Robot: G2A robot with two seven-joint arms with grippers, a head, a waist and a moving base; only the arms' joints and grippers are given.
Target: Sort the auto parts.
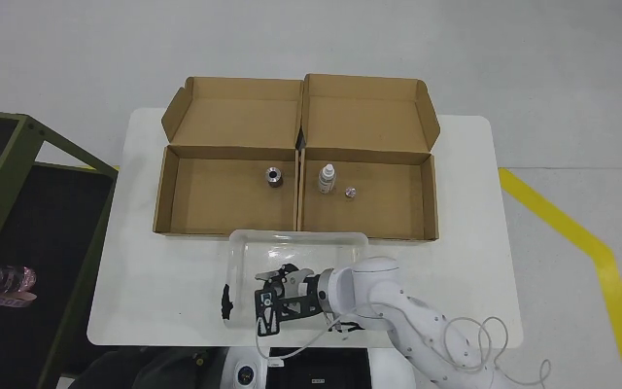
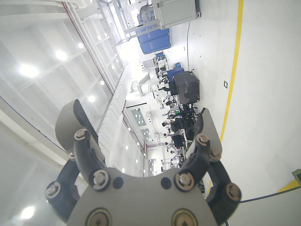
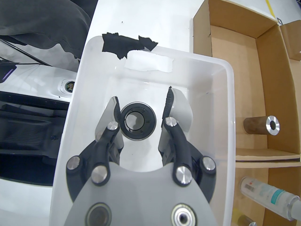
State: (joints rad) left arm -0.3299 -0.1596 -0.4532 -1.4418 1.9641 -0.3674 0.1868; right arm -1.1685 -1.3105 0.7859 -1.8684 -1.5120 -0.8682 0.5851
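Note:
A black ring-shaped part (image 3: 138,121) lies flat on the floor of the white plastic bin (image 3: 232,109). My right gripper (image 3: 142,101) is above the bin, open, with one finger on each side of the ring in its wrist view; one fingertip (image 3: 115,105) appears at the ring's edge. From above, the right gripper (image 1: 267,290) hovers over the bin (image 1: 301,234) at the table's front edge. My left gripper (image 2: 140,109) is open with nothing between its fingers, and it points up at the room.
Two open cardboard boxes stand behind the bin. The left box (image 1: 209,194) holds a metal cylinder (image 1: 273,176) (image 3: 261,124). The right box (image 1: 389,199) holds a small bottle (image 1: 328,177) (image 3: 265,195) and a small metal part (image 1: 351,192). Black tape (image 3: 122,44) sticks to the bin's rim.

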